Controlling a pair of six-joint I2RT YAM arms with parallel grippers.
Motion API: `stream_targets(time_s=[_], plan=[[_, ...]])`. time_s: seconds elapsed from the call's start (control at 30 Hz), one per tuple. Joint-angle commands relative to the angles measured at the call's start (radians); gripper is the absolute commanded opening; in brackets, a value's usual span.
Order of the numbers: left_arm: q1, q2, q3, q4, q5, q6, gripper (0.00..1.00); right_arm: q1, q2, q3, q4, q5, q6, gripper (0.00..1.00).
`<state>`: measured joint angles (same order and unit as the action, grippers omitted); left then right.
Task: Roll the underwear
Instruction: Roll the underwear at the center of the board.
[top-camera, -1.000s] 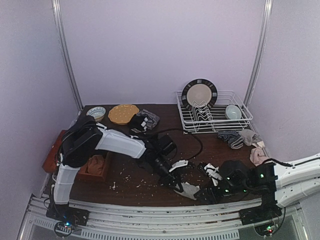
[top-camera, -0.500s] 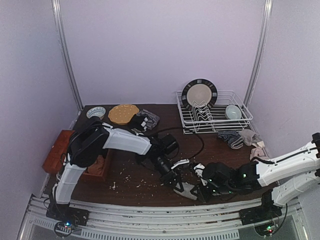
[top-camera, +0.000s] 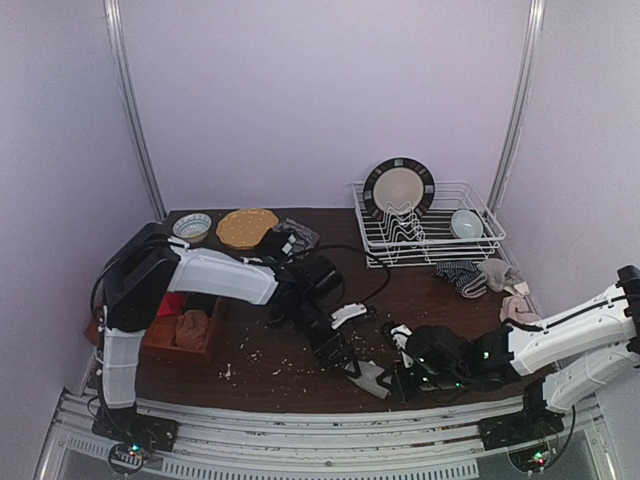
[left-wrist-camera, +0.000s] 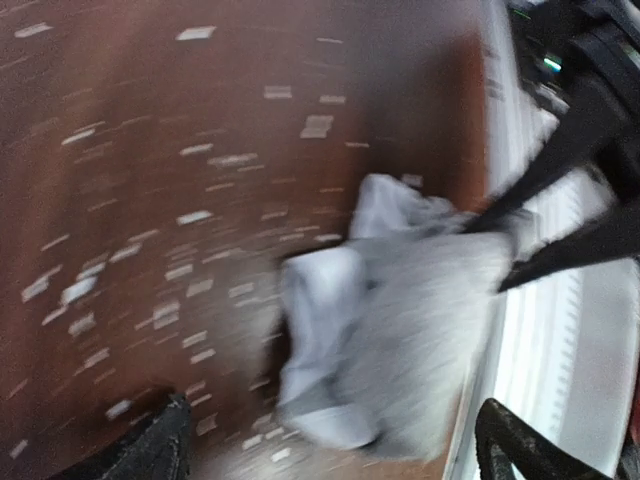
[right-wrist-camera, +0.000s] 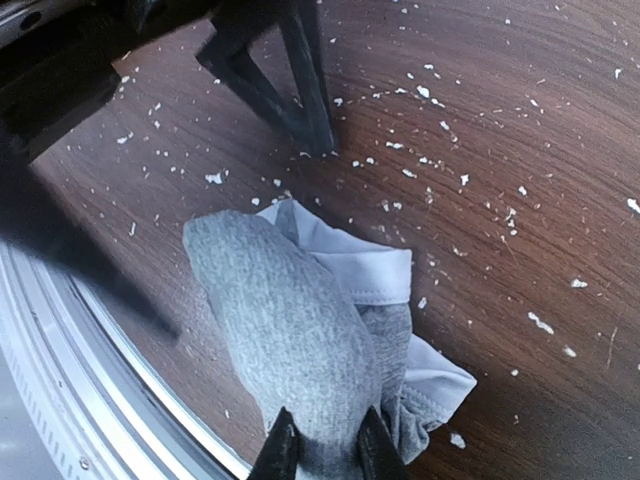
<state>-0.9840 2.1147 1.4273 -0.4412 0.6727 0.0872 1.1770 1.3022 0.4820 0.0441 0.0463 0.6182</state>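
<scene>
Pinching grey underwear (right-wrist-camera: 300, 340), right end effector (right-wrist-camera: 322, 448) close-up

Grey underwear (right-wrist-camera: 300, 350), white waistband, lower centre. Table (right-wrist-camera: 540, 120) dark brown wood grain, white flecks. Sock (top-camera: 455, 272) dark/white striped, right. Plate (top-camera: 399, 188) cream, black-and-white rim.

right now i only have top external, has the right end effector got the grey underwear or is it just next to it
observer: it has it. The right wrist view shows the right end effector pinched on one end of the grey underwear.
operator: and the left end effector, open or shut
observer: open. In the left wrist view the left end effector has its fingers wide apart, with nothing gripped.
operator: is the roll tidy
observer: not fully. A pale waistband sticks out loose beside the grey roll.
</scene>
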Motion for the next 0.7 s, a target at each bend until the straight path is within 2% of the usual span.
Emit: stream_targets(time_s=[0.0, 0.1, 0.17, 0.27, 0.33, 0.43, 0.67], plan=[[0.029, -0.128, -0.157, 0.131, -0.333, -0.193, 0.98, -0.05, 0.046, -0.078, -0.036, -0.094, 0.059, 0.11], [0.029, -0.237, -0.263, 0.199, -0.452, -0.338, 0.98, -0.091, 0.062, -0.098, 0.029, -0.163, 0.086, 0.11], [0.026, -0.3, -0.349, 0.263, -0.468, -0.473, 0.98, -0.121, 0.081, -0.11, 0.071, -0.219, 0.114, 0.11], [-0.012, -0.378, -0.516, 0.49, -0.472, -0.691, 0.98, -0.154, 0.125, -0.123, 0.136, -0.266, 0.166, 0.13], [-0.067, -0.395, -0.575, 0.603, -0.52, -0.802, 0.98, -0.165, 0.153, -0.135, 0.189, -0.286, 0.214, 0.14], [-0.137, -0.359, -0.552, 0.601, -0.585, -0.938, 0.98, -0.178, 0.201, -0.138, 0.247, -0.31, 0.276, 0.14], [-0.156, -0.281, -0.525, 0.64, -0.597, -1.151, 0.98, -0.204, 0.259, -0.138, 0.337, -0.341, 0.356, 0.13]])
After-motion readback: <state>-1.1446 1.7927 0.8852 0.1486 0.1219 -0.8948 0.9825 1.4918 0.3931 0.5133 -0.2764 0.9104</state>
